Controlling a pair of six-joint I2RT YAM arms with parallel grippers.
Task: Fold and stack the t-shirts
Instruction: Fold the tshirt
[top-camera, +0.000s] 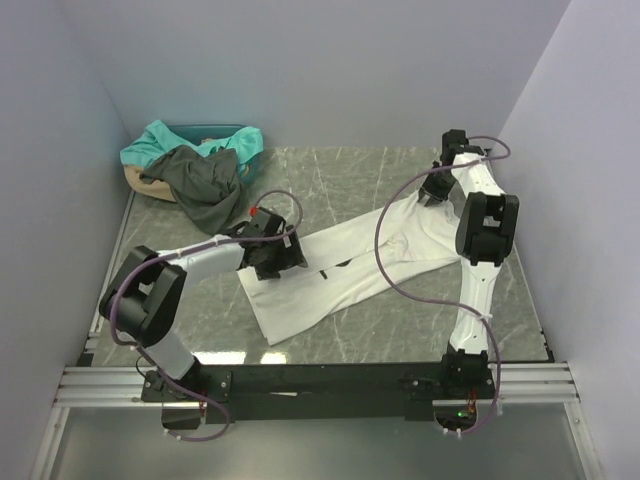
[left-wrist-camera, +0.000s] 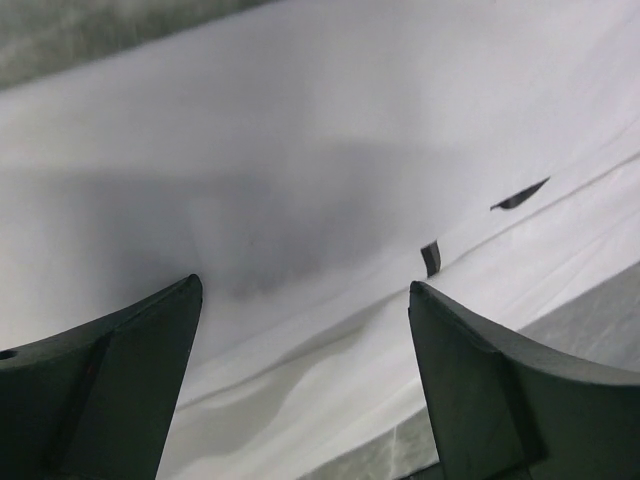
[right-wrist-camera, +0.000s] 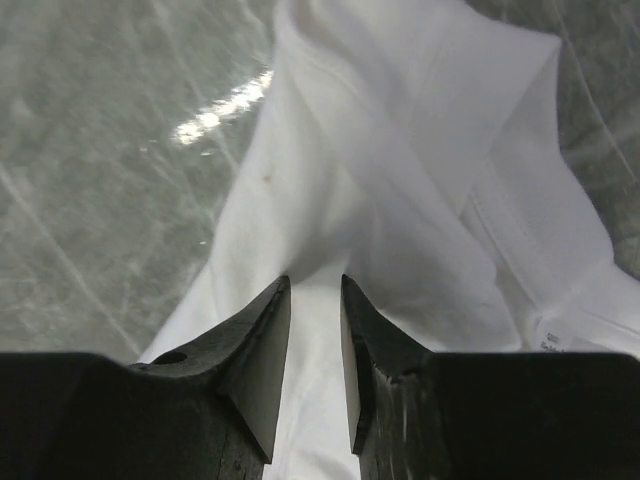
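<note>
Altogether: one white t-shirt (top-camera: 325, 292); one grey t-shirt (top-camera: 205, 185); one teal t-shirt (top-camera: 160, 140).

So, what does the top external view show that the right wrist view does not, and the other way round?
Only the top view: the left gripper over the white t-shirt, and the dark grey t-shirt and teal t-shirt heaped in the far left corner. Only the right wrist view: the right gripper part open over a bunched fold of white cloth, and a small label by a seam. Both: the white t-shirt and the marble table.
</note>
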